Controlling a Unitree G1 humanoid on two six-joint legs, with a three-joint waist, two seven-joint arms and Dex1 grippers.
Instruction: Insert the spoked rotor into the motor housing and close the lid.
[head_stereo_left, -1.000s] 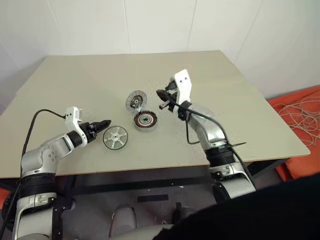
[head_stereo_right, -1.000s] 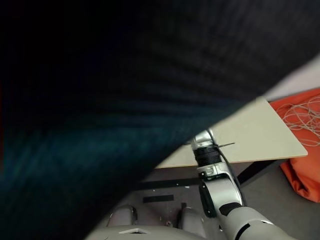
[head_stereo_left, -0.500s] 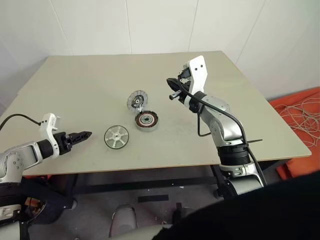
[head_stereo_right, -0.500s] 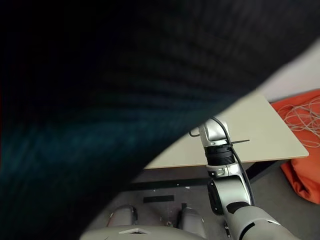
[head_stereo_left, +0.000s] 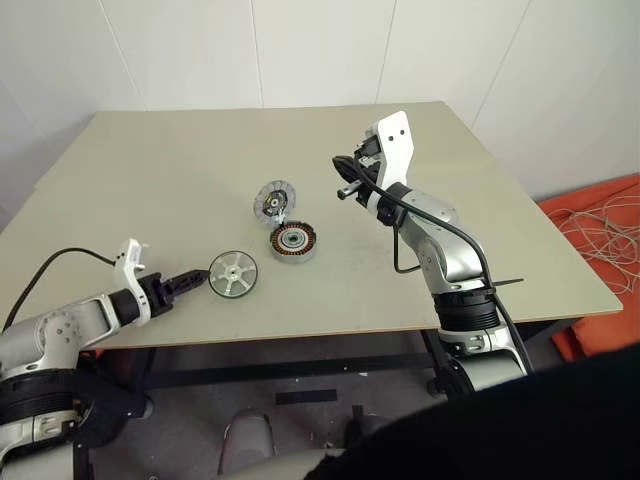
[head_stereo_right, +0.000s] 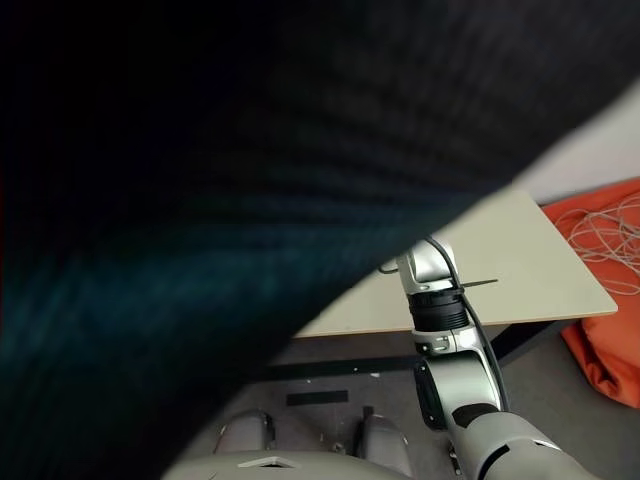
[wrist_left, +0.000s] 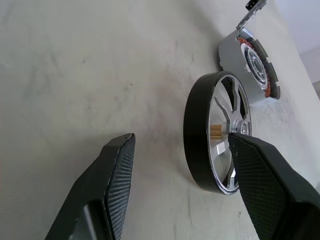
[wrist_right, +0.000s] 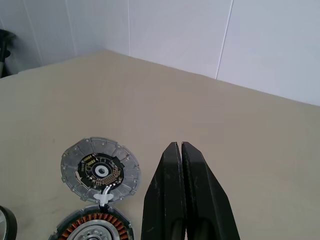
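Rotor (head_stereo_left: 232, 274) is seen lying flat on the tabletop (head_stereo_left: 150, 190) in the left eye view, near the front edge, just left of and a little nearer than the housing (head_stereo_left: 292, 240). The housing sits near the middle, copper windings up, and its round lid (head_stereo_left: 274, 200) lies open just behind it, touching it at a small hinge. The left hand (head_stereo_left: 196, 281) is held low at the rotor's left side, its tips just beside the rim. The right hand (head_stereo_left: 343, 186) is raised above the tabletop to the right of the lid, well apart from the parts. An orange heap (head_stereo_left: 600, 250) with pale cord is seen on the floor at the right.

In the right eye view, most of the frame is covered by a dark blur; the tabletop's right corner (head_stereo_right: 560, 270) and part of the right arm (head_stereo_right: 440, 320) are visible.

In the left wrist view, the left hand's fingers (wrist_left: 112, 185) are spread wide. The rotor (wrist_left: 212, 147) is seen between them, one finger overlapping its face, and nothing is gripped. The housing (wrist_left: 250, 65) is seen beyond the rotor.

In the right wrist view, the right hand's fingers (wrist_right: 172, 195) are pressed together with nothing between them. The lid (wrist_right: 100, 170) and the housing's windings (wrist_right: 95, 227) are seen beyond them.
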